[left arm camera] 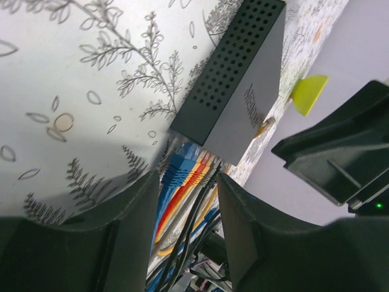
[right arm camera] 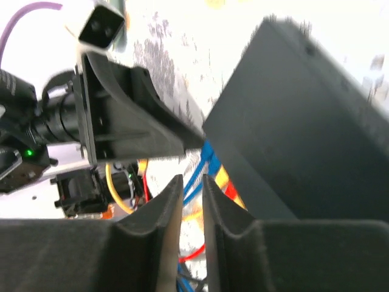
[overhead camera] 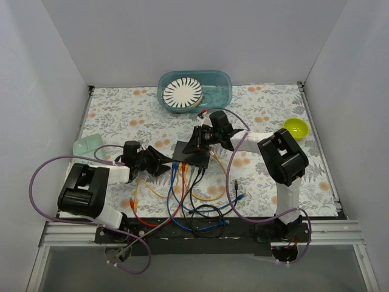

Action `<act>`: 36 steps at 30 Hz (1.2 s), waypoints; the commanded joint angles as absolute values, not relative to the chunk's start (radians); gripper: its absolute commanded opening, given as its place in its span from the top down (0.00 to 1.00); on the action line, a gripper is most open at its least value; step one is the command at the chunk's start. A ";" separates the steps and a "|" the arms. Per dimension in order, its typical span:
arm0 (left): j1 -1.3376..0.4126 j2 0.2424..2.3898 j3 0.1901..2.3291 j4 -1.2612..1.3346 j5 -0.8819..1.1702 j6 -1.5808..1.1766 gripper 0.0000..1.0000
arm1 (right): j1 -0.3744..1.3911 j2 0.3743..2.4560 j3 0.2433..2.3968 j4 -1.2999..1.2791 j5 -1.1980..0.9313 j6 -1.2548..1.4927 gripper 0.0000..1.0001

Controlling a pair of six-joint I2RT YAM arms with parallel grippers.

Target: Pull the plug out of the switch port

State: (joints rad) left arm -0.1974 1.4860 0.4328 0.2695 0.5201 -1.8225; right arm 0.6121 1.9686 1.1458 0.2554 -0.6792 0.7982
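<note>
Left gripper (left arm camera: pixel 188 182) fills my near view, jaws partly open and empty, with the plugs (left arm camera: pixel 179 165) showing between them. They enter the switch (left arm camera: pixel 234 85) at one o'clock. My right gripper (right arm camera: pixel 192 182) is barely ajar and empty, with the switch at two o'clock.

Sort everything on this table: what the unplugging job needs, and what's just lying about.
Job: switch, plugs in its ports, their cables, left claw, right claw.

Lying about: teal tub, striped disc in it, yellow-green bowl, pale green object at the left edge.
</note>
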 commanded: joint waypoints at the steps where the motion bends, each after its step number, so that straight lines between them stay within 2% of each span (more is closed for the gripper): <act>1: -0.190 1.523 0.440 0.414 0.572 -1.821 0.59 | 0.617 2.035 1.261 0.180 -0.640 0.775 0.77; 15: -0.170 1.620 0.422 0.474 0.577 -1.776 0.62 | 0.617 2.118 1.331 0.002 -0.543 0.701 0.87; 25: -0.169 1.690 0.391 0.609 0.633 -1.778 0.69 | 0.618 2.137 1.328 -0.061 -0.523 0.689 0.89; 36: -0.167 1.744 0.380 0.661 0.661 -1.785 0.73 | 0.617 2.149 1.345 -0.074 -0.520 0.680 0.89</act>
State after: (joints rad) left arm -0.1696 1.7233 0.3973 0.6651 0.6613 -1.7966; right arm 0.6121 2.0995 1.3323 -0.0006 -0.5797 0.7258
